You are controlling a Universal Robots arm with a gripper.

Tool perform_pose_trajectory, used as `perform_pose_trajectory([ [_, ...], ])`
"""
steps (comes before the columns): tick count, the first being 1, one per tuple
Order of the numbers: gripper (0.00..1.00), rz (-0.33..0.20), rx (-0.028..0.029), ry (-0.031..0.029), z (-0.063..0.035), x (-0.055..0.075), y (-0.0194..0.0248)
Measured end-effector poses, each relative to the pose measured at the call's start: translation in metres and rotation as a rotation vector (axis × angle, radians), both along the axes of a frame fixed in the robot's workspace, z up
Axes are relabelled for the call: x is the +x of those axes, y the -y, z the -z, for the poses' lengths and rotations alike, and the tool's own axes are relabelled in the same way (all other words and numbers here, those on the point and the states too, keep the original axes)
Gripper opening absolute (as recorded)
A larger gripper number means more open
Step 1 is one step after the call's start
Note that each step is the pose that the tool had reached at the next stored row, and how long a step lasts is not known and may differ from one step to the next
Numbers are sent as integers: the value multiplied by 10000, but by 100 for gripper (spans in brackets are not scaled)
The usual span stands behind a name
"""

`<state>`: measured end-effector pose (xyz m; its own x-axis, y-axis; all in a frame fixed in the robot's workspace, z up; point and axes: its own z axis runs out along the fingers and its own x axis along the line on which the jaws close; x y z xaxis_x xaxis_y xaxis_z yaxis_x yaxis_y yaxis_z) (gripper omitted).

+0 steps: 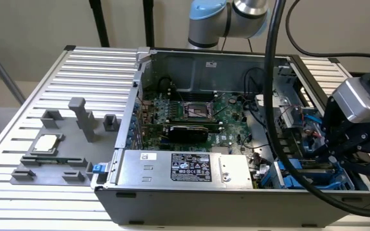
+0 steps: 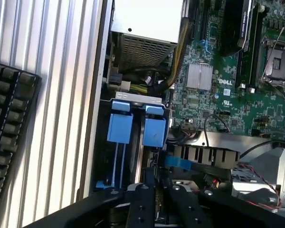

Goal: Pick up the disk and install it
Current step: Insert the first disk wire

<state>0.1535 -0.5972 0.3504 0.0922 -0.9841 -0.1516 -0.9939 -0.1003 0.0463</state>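
Observation:
The open computer case (image 1: 140, 96) lies on a ribbed metal table. My gripper (image 1: 331, 158) hangs over the drive bay at the case's front corner, on the exterior view's right. In the wrist view two bright blue carrier ends (image 2: 119, 126) stand side by side in the bay. The disk (image 2: 154, 132) is the one on the motherboard side, seen edge-on, its blue frame running back to my gripper (image 2: 156, 189). The black fingers (image 2: 141, 202) sit close together on its near edge. The disk's label is hidden.
A large silver box with a black label (image 1: 185, 166) fills the case's front. The motherboard (image 1: 191, 115) lies behind it. A small square processor chip (image 1: 46, 143) rests on a grey fixture on the exterior view's left. A black keyboard (image 2: 9, 128) lies outside the case. Thick black cables (image 1: 271, 96) hang over the bay.

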Motion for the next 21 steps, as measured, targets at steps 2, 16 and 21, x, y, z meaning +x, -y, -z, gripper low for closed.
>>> perform_pose_trajectory([
  [2, 0, 163, -99, 0, 7, 0, 0],
  [16, 0, 444, -398, 73, 46, -1, -82],
  [21, 0, 463, -506, 148, 69, -1, -116],
])
